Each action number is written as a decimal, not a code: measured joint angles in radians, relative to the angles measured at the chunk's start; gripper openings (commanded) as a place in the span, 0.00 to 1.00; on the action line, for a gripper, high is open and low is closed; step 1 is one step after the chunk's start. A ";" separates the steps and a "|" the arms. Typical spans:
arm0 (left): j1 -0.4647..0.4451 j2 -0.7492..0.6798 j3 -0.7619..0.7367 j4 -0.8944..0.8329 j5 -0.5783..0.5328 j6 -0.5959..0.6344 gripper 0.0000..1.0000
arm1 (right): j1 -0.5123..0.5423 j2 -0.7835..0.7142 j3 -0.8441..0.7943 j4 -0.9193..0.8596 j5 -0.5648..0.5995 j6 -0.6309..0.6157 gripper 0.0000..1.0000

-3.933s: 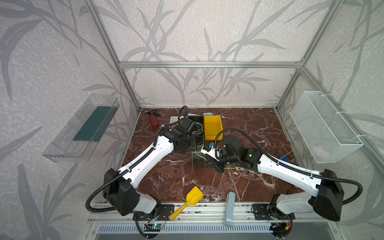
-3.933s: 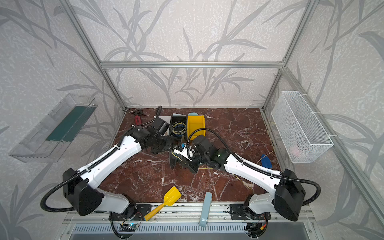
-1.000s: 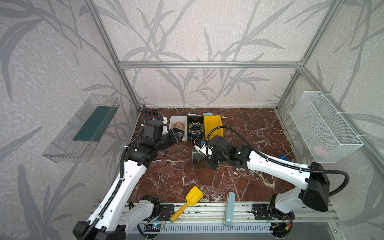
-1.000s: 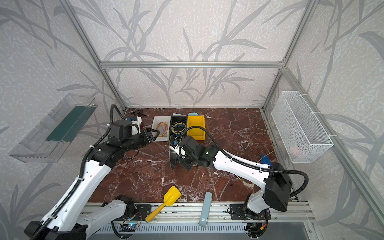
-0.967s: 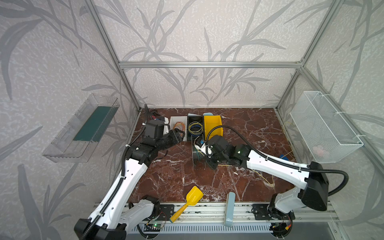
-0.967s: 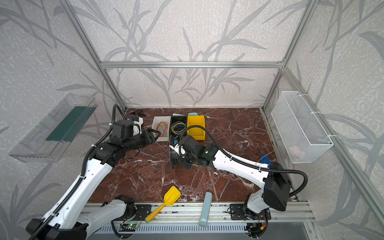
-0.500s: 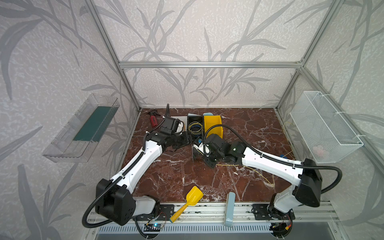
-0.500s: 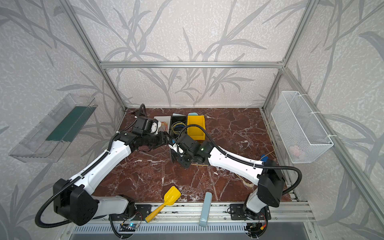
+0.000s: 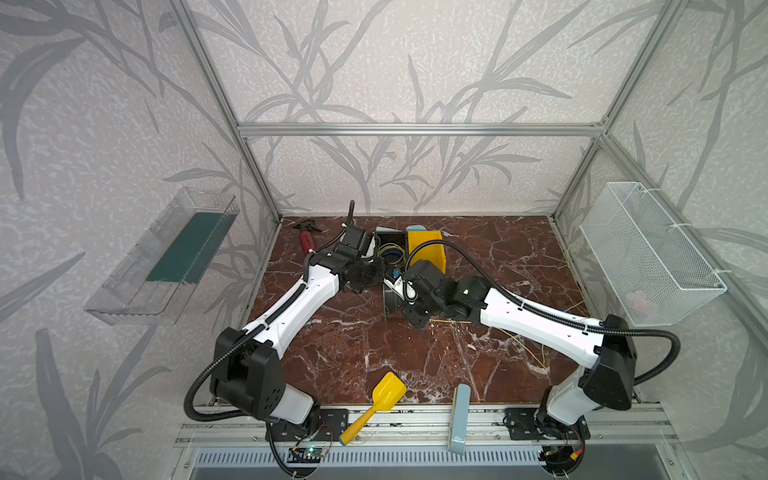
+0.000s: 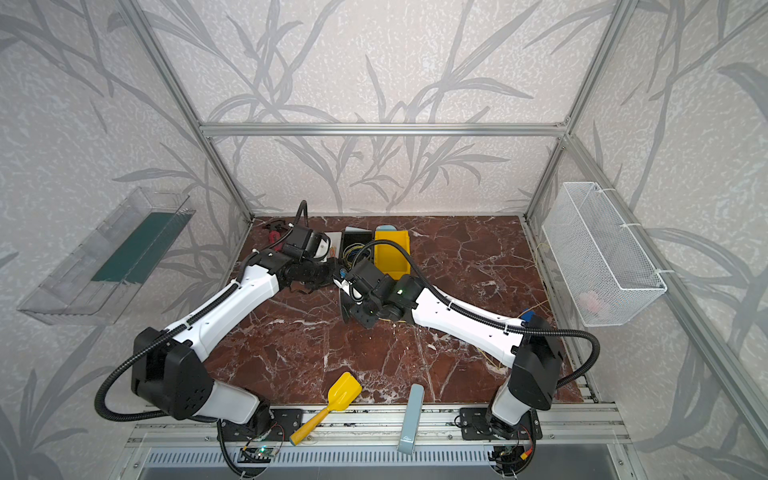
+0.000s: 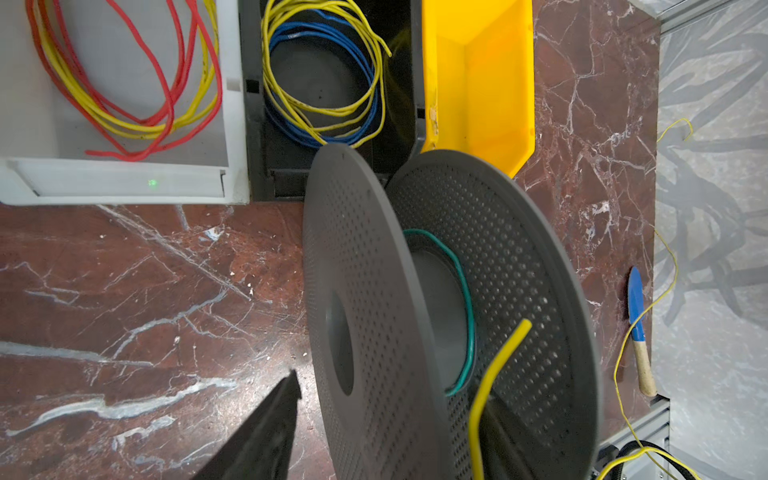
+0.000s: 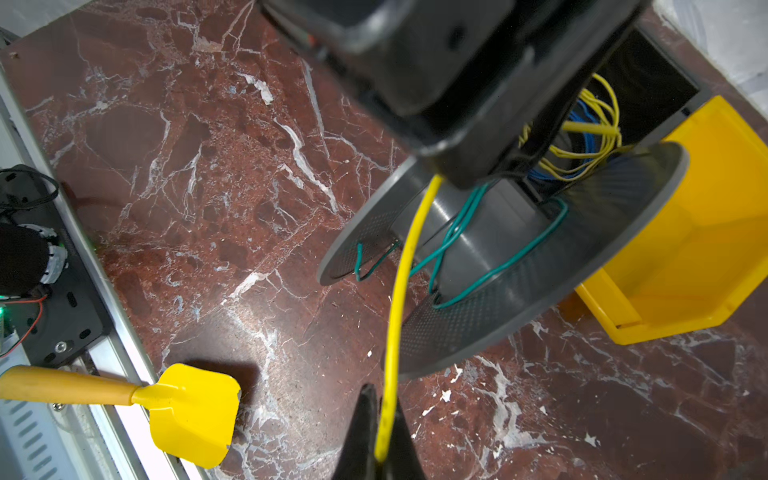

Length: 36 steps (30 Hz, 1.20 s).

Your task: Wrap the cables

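Note:
A dark grey spool [image 11: 490, 249] stands on edge on the marble floor, with a green wire [image 12: 498, 266] loose round its hub. The cable, a thin pale-yellow wire [image 12: 399, 291], rises from my right gripper [image 12: 382, 397], which is shut on it, to the spool's gap under the left gripper's black body. Its free end [image 11: 505, 353] shows between the flanges. My left gripper [image 11: 395, 390] is open, its jaws standing either side of the near flange without touching it. In both top views the two grippers meet at the spool [image 9: 388, 297] [image 10: 345, 305], and the cable's slack [image 9: 519, 338] trails off right.
Behind the spool stand a white tray [image 11: 124, 183] with red and yellow wire, a black bin [image 11: 253, 124] with blue and yellow wire, and a yellow bin [image 9: 428, 245]. A yellow scoop [image 9: 388, 388] and a grey bar [image 9: 459, 415] lie at the front edge.
My left arm has shifted a little at the spool, and its jaws now straddle the near flange. The right gripper has stayed shut on the cable beside the spool.

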 measured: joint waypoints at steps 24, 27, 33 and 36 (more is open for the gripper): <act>0.001 0.091 0.051 0.001 0.008 0.061 0.42 | 0.002 0.160 0.184 -0.205 0.089 -0.004 0.00; 0.001 0.092 0.051 0.000 0.012 0.063 0.42 | 0.005 0.172 0.197 -0.217 0.094 -0.003 0.00; 0.001 0.095 0.054 0.005 0.012 0.069 0.20 | 0.018 0.186 0.227 -0.238 0.093 -0.002 0.00; 0.002 0.095 0.055 0.002 0.015 0.071 0.18 | 0.019 0.188 0.228 -0.252 0.098 -0.001 0.00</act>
